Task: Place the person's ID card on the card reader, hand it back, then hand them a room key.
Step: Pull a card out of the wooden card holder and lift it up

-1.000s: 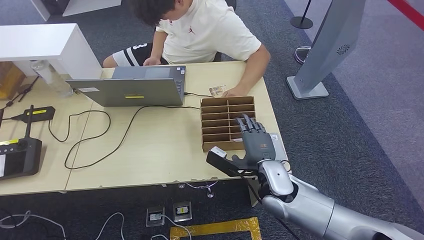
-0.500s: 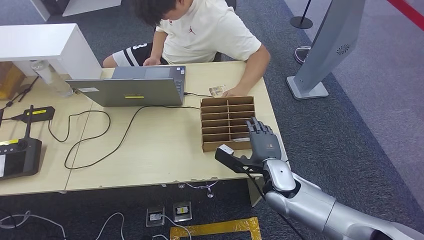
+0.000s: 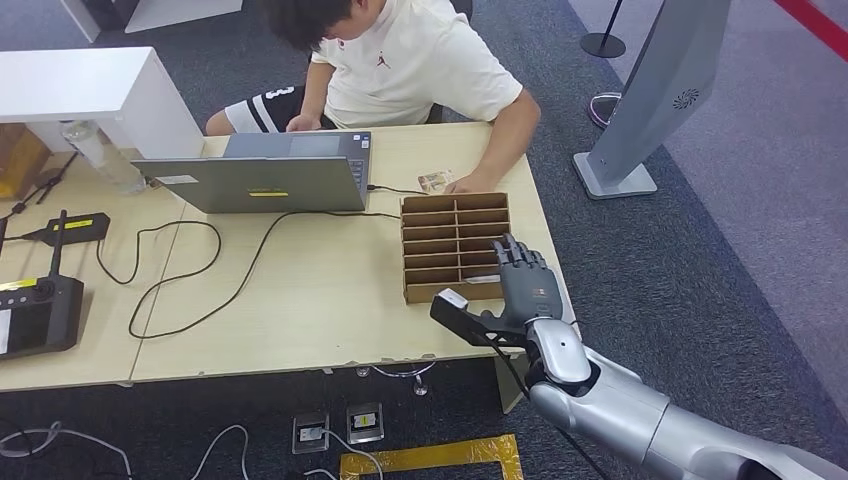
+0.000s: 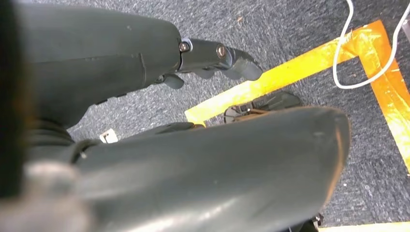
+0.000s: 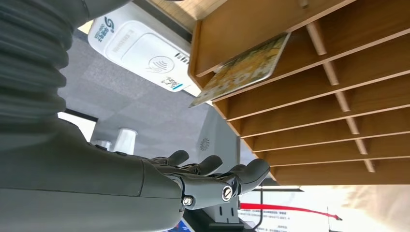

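Room key card sticks out of a slot in the wooden rack. Head view: the right hand, fingers spread and holding nothing, hovers at the rack's near right corner; the person sits at the far side, an ID-like card by their hand. Left wrist view: the left hand hangs over carpet, apparently empty. Right wrist view: a white card reader lies beside the rack. Likely the key handover remains.

The person's cream shirt is showing a small red jumping-man logo on the chest. The black shorts are showing a white number 3. The white card reader is showing a round wave sign and a blue logo, but its small words are too blurry to read.
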Motion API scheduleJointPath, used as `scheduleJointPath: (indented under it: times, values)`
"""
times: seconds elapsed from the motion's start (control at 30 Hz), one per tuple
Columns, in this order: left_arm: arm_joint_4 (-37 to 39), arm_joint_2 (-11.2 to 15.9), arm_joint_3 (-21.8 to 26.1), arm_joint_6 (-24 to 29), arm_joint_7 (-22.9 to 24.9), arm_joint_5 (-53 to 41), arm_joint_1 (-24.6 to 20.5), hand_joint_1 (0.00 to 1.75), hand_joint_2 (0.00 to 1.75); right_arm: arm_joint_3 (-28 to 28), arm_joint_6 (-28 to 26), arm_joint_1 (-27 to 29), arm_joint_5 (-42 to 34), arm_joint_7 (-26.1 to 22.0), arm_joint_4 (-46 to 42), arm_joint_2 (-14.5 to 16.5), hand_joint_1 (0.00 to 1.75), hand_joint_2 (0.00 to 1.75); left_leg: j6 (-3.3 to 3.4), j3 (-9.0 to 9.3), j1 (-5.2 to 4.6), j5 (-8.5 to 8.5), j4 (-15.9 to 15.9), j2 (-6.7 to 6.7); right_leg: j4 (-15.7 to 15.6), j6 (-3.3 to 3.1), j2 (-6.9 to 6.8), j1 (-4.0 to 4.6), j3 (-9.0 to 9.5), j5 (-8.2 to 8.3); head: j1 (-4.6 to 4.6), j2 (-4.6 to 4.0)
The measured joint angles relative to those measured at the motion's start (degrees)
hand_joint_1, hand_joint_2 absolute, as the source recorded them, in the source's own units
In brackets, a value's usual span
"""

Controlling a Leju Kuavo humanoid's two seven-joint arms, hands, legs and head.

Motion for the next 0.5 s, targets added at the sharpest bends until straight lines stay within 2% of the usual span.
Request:
scheduleJointPath:
  times: [0.23,0.3,0.33,0.43,0.47,0.5]
  values:
    - [-0.02,-0.02,-0.15,0.0,-0.01,0.26,-0.01,0.0,0.0,0.03,-0.2,-0.04,-0.38,-0.9,0.0,1.19,0.0,1.75,0.0,0.0,0.01,0.0,0.0,0.0,0.0,0.0,0.0,0.01,0.0,0.0,0.0,0.0]
    - [-0.2,0.12,-0.64,0.0,1.6,-0.07,-0.25,0.0,0.0,0.05,-0.15,-0.16,-0.62,-0.99,0.01,1.51,0.0,1.75,0.0,-0.01,0.01,0.0,0.0,-0.01,0.0,0.0,-0.01,0.01,0.0,0.0,0.0,0.0]
    - [-0.44,0.4,-1.16,-0.01,3.5,-0.27,-0.6,0.0,0.0,0.1,-0.09,-0.3,-0.88,-1.04,0.05,1.7,0.23,1.75,0.0,-0.01,0.01,0.0,0.0,-0.01,0.0,0.0,-0.02,0.01,-0.01,0.0,0.02,0.0]
    - [-1.9,1.78,-3.24,-0.02,9.78,-0.64,-2.44,0.0,0.0,0.36,0.31,-1.01,-1.69,-1.24,0.34,2.36,1.52,1.75,0.0,-0.01,0.02,0.01,0.0,-0.02,0.0,-0.02,-0.04,0.02,0.0,0.02,0.02,0.0]
    - [-2.5,2.2,-3.82,-0.02,10.78,-0.67,-3.05,0.0,0.0,0.43,0.55,-1.21,-1.84,-1.27,0.46,2.57,1.73,1.75,0.0,0.0,0.02,0.01,0.0,-0.02,0.0,-0.04,-0.04,0.02,0.01,0.03,0.0,0.0]
    - [-3.0,2.57,-4.26,-0.02,11.33,-0.67,-3.56,0.0,0.0,0.45,0.84,-1.33,-2.0,-1.29,0.58,2.74,1.75,1.75,0.0,0.0,0.02,0.02,0.0,-0.02,0.0,-0.06,-0.04,0.02,0.01,0.05,-0.01,0.0]
